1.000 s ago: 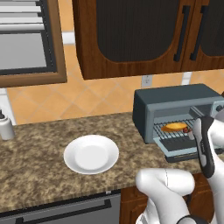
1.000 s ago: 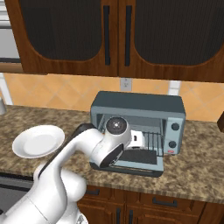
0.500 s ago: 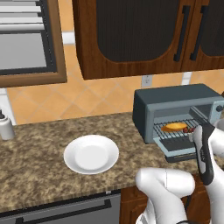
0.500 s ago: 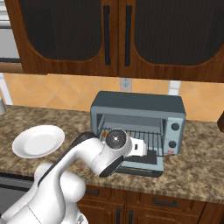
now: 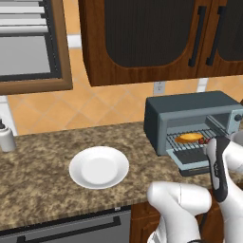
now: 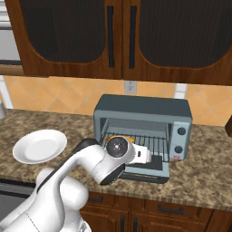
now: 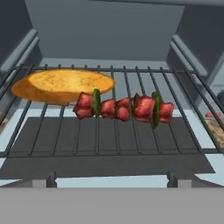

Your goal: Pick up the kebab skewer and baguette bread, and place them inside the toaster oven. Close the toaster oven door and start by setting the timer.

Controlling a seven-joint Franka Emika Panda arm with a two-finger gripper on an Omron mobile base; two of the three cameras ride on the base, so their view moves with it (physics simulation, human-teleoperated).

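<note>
Inside the boxy blue-grey toaster oven (image 5: 190,121), the golden-orange baguette bread (image 7: 63,84) and the kebab skewer (image 7: 124,107) of red-brown meat chunks lie side by side, touching, on the wire rack (image 7: 131,131). The gripper (image 6: 156,159), fingers spread wide and empty, faces them. The drop-down toaster oven door (image 6: 147,171) hangs open; closing it and setting the timer remain.

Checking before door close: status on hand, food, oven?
Hand open, empty, facing the rack. Kebab skewer and baguette bread on rack inside toaster oven. Toaster oven door down; arm over it.
</note>
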